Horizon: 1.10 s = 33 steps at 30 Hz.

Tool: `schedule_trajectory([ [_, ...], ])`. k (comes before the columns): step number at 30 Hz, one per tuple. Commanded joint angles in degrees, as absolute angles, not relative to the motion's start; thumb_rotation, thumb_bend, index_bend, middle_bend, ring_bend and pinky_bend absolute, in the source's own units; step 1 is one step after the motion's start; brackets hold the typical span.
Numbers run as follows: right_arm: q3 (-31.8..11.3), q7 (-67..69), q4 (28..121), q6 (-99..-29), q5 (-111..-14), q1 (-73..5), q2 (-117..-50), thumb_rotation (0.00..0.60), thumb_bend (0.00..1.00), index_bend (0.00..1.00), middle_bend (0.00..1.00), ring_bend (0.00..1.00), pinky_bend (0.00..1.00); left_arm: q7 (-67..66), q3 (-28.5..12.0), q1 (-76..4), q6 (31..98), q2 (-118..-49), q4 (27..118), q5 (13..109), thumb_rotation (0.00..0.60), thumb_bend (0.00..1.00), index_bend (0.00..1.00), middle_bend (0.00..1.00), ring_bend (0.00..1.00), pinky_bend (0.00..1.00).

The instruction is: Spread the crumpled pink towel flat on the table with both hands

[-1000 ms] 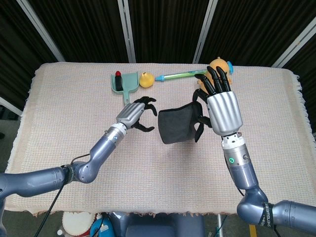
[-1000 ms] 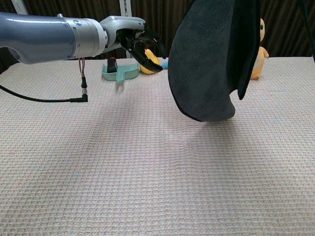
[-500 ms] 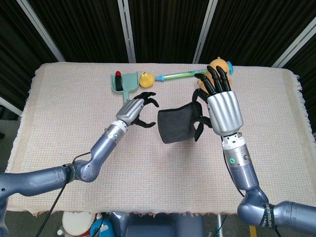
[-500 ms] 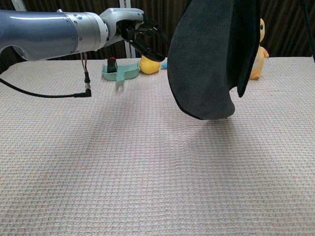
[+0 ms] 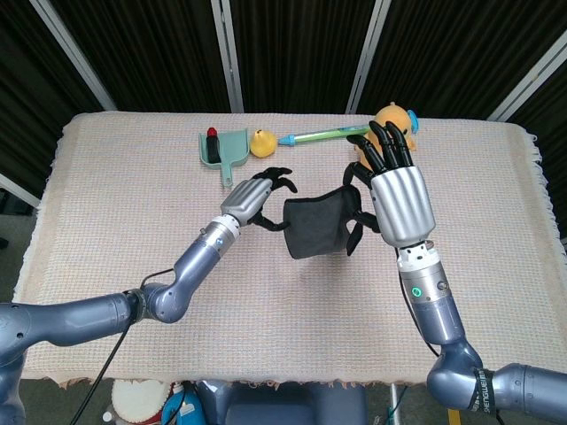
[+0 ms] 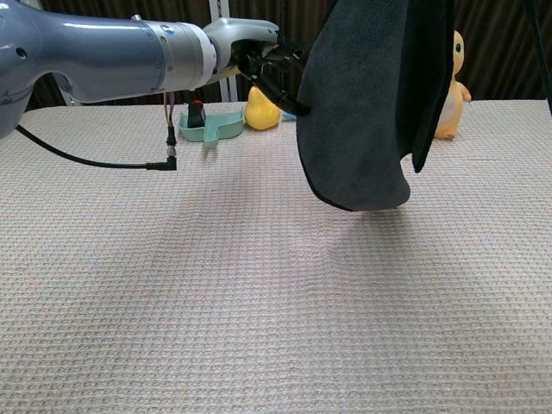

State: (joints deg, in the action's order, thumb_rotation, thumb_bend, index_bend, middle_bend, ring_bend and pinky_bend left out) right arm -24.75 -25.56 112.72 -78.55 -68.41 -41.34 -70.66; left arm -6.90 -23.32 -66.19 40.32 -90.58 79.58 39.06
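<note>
The right hand (image 5: pixel 400 205) pinches the top of the dark, soft cloth towel (image 5: pixel 316 225), which hangs limp above the woven beige worktop (image 5: pixel 115 204). Left hand (image 5: pixel 254 197): fingers (image 5: pixel 276 177) spread, empty, beside its free edge; judged best hold there. Open room lies nearer the robot.

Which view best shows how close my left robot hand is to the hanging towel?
The head view: the left robot hand and the dark towel both show whole, fingertips at its edge. The chest view shows only the towel's lower part, with the fingers overlapping its edge.
</note>
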Motion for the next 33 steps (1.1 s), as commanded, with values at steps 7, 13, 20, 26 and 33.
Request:
schedule_trajectory([
  [7,-24.8,-25.8,113.1,-78.9,-68.2,-41.2,-70.5,0.600,0.58,0.61,0.23,0.06,0.04,-7.8,-21.5,-67.9,37.7,-90.5,80.9,36.1,0.600,0.23,0.46,0.08,0.01,0.10],
  [13,-24.8,-25.9,113.2,-79.1,-67.8,-41.1,-70.3,0.600,0.58,0.61,0.24,0.06,0.04,-6.8,-20.9,-67.4,37.5,-89.5,81.5,36.5,0.600,0.24,0.49,0.07,0.01,0.10],
  [20,-24.9,-25.9,113.3,-79.1,-67.4,-41.2,-70.5,0.600,0.58,0.61,0.24,0.06,0.04,-5.7,-20.3,-66.9,37.4,-88.7,81.7,36.8,0.600,0.30,0.56,0.09,0.01,0.10],
  [26,-25.1,-26.0,113.4,-79.3,-66.9,-41.2,-70.5,0.600,0.58,0.61,0.24,0.06,0.04,-4.8,-20.3,-66.6,37.6,-88.1,82.4,37.8,0.600,0.39,0.63,0.12,0.01,0.10],
  [33,-25.1,-26.1,113.8,-79.6,-66.9,-40.9,-70.1,0.600,0.58,0.61,0.24,0.06,0.04,-4.2,-19.8,-66.1,37.8,-87.0,83.4,38.4,0.600,0.49,0.66,0.13,0.01,0.10],
])
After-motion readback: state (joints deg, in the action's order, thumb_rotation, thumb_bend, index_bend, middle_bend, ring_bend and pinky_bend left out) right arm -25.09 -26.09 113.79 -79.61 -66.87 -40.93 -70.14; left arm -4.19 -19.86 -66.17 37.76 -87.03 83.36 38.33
